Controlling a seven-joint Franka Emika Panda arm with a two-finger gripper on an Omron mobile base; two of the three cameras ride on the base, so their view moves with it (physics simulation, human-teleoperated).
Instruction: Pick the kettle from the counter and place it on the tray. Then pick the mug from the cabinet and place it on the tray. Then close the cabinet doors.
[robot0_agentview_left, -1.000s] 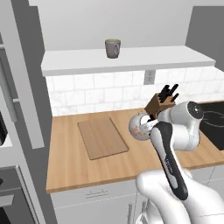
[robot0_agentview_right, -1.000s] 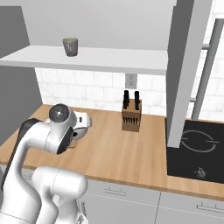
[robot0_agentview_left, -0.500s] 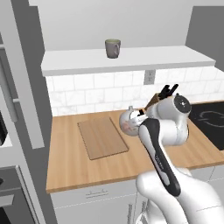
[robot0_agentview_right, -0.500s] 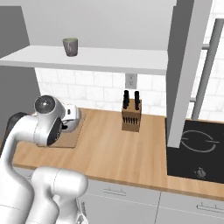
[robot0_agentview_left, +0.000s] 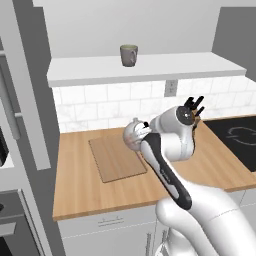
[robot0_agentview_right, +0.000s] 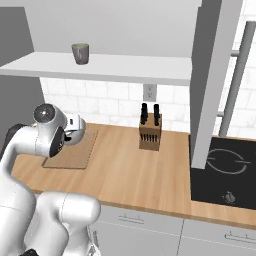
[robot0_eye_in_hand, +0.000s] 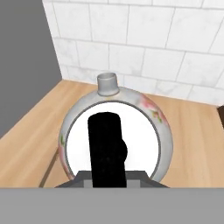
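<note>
The kettle (robot0_eye_in_hand: 114, 131), a squat whitish pot with a faint floral pattern, hangs in the air from the robot's fingers (robot0_eye_in_hand: 107, 186), which are closed on its black arched handle (robot0_eye_in_hand: 107, 148). In the left base view the kettle (robot0_agentview_left: 134, 134) sits at the end of the arm above the far right corner of the tray (robot0_agentview_left: 116, 158), a flat wooden board lying on the wooden surface (robot0_agentview_left: 95, 195). The mug (robot0_agentview_left: 128, 55) stands on the white shelf (robot0_agentview_left: 100, 67) of the cabinet above, well apart from the arm. Judging from this, the risk lies in the release: the kettle looks to be near the tray's edge rather than over its middle, so setting it down here could leave it half off the board or tipped. The grip is only on the thin handle, so the round body may swing or pivot if the arm moves sharply. A release from this height could let it roll.
</note>
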